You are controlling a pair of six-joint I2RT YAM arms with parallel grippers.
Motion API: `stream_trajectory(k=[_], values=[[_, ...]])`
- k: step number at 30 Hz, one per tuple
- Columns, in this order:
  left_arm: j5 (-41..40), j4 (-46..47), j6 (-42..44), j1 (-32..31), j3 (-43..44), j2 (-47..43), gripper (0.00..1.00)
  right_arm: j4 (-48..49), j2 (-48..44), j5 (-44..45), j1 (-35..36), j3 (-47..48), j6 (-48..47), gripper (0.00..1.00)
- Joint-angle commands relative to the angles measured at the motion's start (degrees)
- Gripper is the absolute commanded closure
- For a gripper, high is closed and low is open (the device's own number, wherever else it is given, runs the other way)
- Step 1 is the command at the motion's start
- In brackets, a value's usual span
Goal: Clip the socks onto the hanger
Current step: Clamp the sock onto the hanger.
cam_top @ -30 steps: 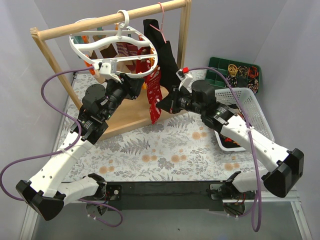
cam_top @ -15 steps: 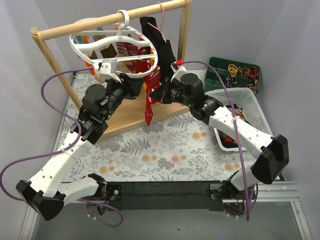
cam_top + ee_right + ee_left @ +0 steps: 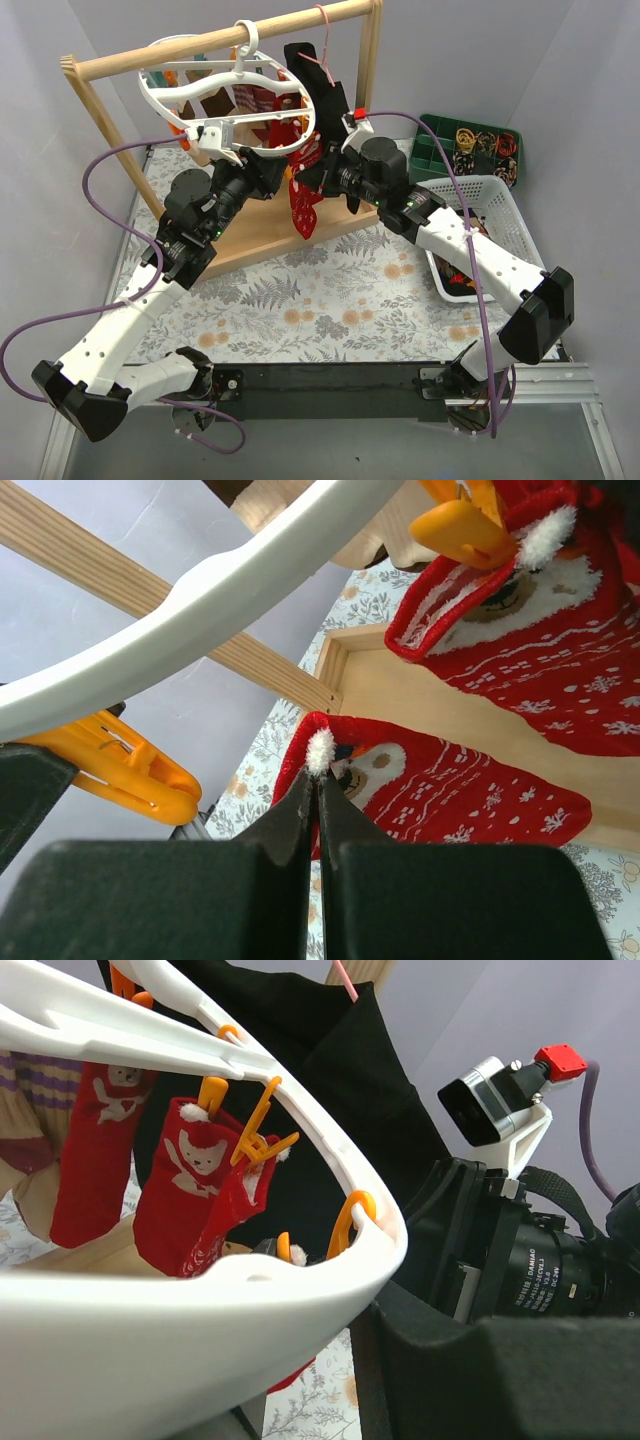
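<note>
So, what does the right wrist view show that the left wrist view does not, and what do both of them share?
Only the right wrist view shows the right gripper shut on the white-trimmed cuff of a red Christmas sock. Only the left wrist view shows the black garment, the pink wire hanger and the right wrist camera. Both show the white hanger ring, its orange clips, clipped red socks and the floral tablecloth.

The hanger's point(image 3: 200, 1340) blurred near rim hides most of one left finger, and the right fingers point(image 3: 200, 900) cover the red sock's point(image 3: 430, 790) cuff.
</note>
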Motion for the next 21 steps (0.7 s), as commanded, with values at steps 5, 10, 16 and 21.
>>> stream_trajectory(k=[5, 10, 16, 21], values=[[-2.5, -3.3, 4.0, 0.6, -1.5, -0.6, 1.0, 3.3, 0.4, -0.3, 0.4, 3.5, 1.2, 0.99], [-3.0, -2.9, 4.2, 0.6, -1.8, -0.5, 1.0, 3.4, 0.0, -1.0, 0.4, 3.6, 1.6, 0.99], [-3.3, -2.5, 4.5, 0.5, -1.9, -0.4, 1.0, 3.4, -0.4, -1.5, 0.5, 3.4, 2.0, 0.99], [-3.6, -2.4, 4.5, 0.5, -2.1, -0.4, 1.0, 3.6, -1.2, -1.4, 0.7, 2.8, 2.0, 0.99]])
